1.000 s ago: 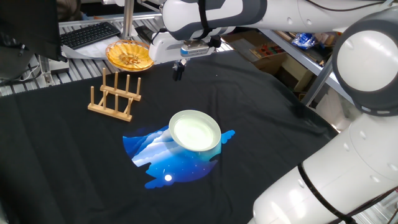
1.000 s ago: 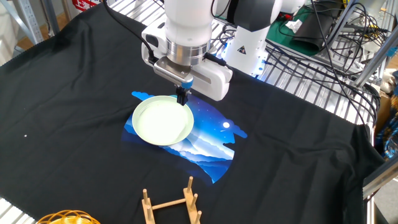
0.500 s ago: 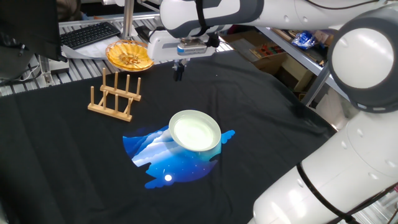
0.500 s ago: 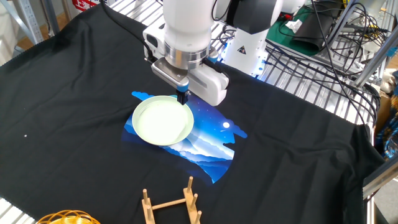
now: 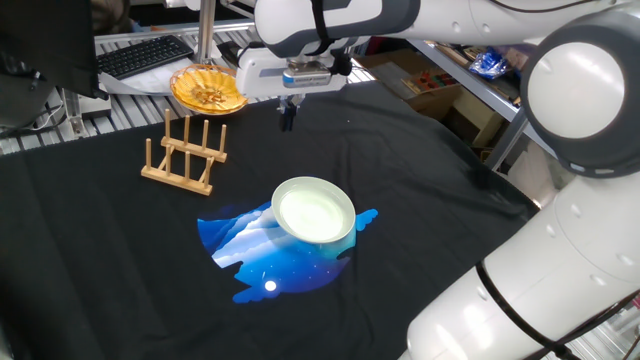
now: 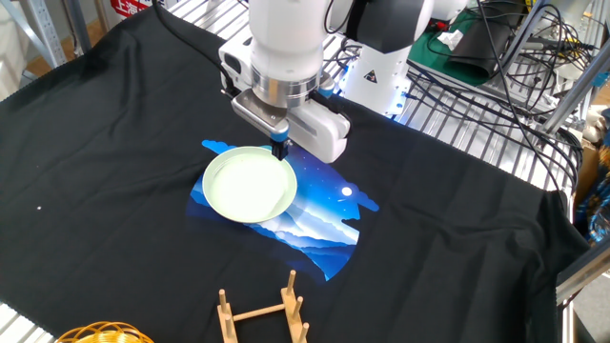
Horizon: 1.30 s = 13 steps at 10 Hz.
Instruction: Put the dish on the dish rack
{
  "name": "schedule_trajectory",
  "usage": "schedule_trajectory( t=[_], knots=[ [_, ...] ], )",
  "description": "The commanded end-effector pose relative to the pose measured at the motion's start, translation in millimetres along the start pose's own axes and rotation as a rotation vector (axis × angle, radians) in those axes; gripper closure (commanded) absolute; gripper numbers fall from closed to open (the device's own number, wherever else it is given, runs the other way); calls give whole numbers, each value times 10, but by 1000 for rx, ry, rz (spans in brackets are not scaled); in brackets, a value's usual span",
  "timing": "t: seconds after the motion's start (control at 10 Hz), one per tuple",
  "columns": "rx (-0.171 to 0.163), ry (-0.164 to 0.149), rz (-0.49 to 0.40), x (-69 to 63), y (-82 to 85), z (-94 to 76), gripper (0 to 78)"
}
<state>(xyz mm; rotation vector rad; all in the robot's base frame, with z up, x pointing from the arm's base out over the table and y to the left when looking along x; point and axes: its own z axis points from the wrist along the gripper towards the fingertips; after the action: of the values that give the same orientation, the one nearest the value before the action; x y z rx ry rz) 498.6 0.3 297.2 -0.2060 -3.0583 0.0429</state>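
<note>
My gripper [image 5: 288,113], fingers pressed together, hung above the dish [image 5: 314,211]; dish rack [image 5: 186,154] and orange bowl [image 5: 207,89] stood nearby.

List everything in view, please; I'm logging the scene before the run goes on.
dish: one, pale mint-white, on the blue print mid-cloth
rack: one, light wood, left of the dish, nothing in it
fluted dish: one, orange-yellow, beyond the rack at the cloth's edge
cloth: one, black with a blue print, covers the table
keyboard: one, black, behind the fluted dish
wire shelving: grey metal, beside the table
cables: several, dark, on the shelving
arm: one, white and grey
gripper: one, dark fingers, above the cloth, apart from the dish
</note>
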Motion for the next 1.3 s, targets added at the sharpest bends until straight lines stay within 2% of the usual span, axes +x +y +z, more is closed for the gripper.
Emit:
schedule_trajectory(
  t=[0.1,0.3,0.5,1.2,1.3],
  knots=[
    [-16,4,2,-4,-2,-5,776],
    [-14,5,13,-2,-2,-5,776],
    [-12,22,3,-1,-3,-5,776],
    [-7,43,30,-3,-2,-8,776],
    [-2,58,32,-3,-2,-8,776]
  ],
)
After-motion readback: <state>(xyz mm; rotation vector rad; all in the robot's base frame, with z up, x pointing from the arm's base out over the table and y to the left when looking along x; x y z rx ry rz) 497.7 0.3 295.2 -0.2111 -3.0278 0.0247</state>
